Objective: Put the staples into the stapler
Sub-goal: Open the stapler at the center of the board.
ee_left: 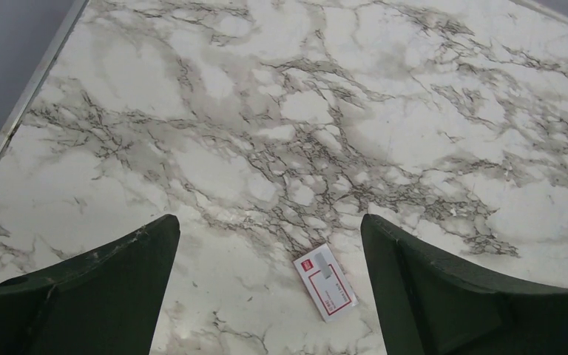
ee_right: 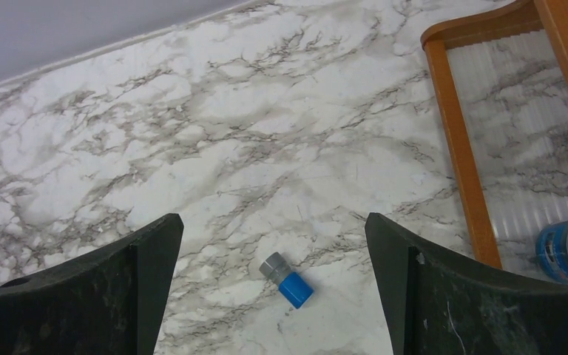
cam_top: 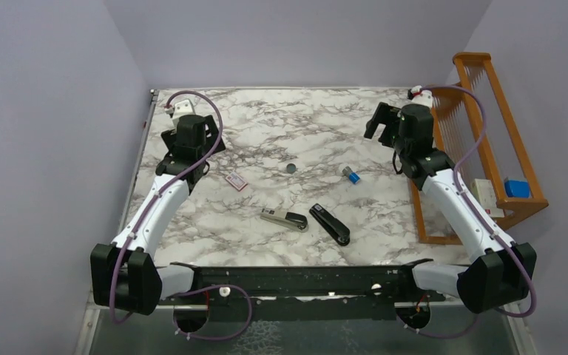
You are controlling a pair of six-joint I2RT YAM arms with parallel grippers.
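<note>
Over the grey-veined white marble desk (cam_top: 325, 126), left arm (cam_top: 164, 200) and right arm (cam_top: 451, 200) hold jaws wide open, empty. The small white-and-red staple box (ee_left: 325, 281) lies nearer the left, at its jaws' 5 o'clock, long axis 11-to-5; staples themselves unseen.

Box (cam_top: 237, 181) behind-left of left stapler (cam_top: 284, 219), right stapler (cam_top: 330, 223) beside, disc (cam_top: 291, 168) and cylinder (cam_top: 352, 176) behind.
</note>
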